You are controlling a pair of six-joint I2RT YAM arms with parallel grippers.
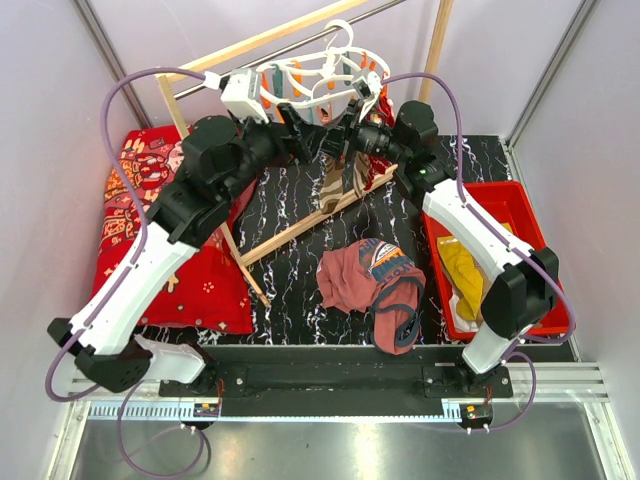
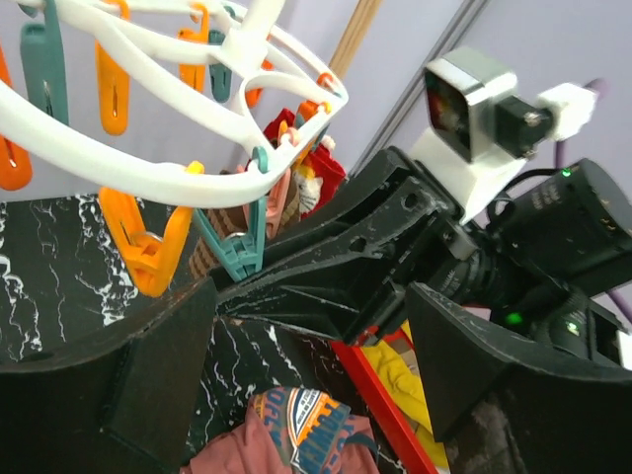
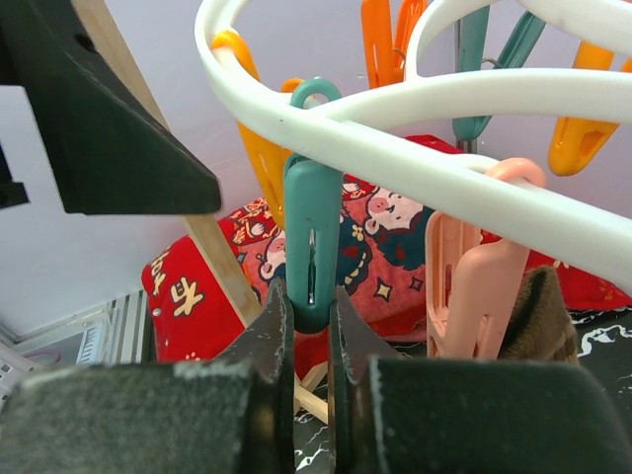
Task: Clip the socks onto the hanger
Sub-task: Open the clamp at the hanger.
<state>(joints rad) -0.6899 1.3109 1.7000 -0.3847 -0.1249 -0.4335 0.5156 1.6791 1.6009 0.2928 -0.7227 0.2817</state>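
Observation:
The white hanger (image 1: 318, 72) hangs at the back from the rack's rail, orange and teal pegs dangling from its rings. My right gripper (image 3: 309, 308) is shut on the lower end of a teal peg (image 3: 312, 237) under the ring (image 3: 444, 99). Beside it a pink peg (image 3: 484, 296) holds a brown striped sock (image 3: 538, 321) that trails down over the rack (image 1: 335, 185). My left gripper (image 2: 311, 336) stands wide open just below the hanger (image 2: 148, 178), nothing held; the right gripper's black fingers (image 2: 336, 267) cross in front of it. A mustard yellow sock (image 1: 462, 272) lies in the red bin (image 1: 520, 205).
A rust-maroon garment (image 1: 370, 285) with blue-grey print is heaped mid-table. A red cartoon-print cushion (image 1: 140, 205) lies at the left. The rack's wooden poles (image 1: 300, 225) slant across the black marbled tabletop (image 1: 290, 270). Both arms crowd under the hanger.

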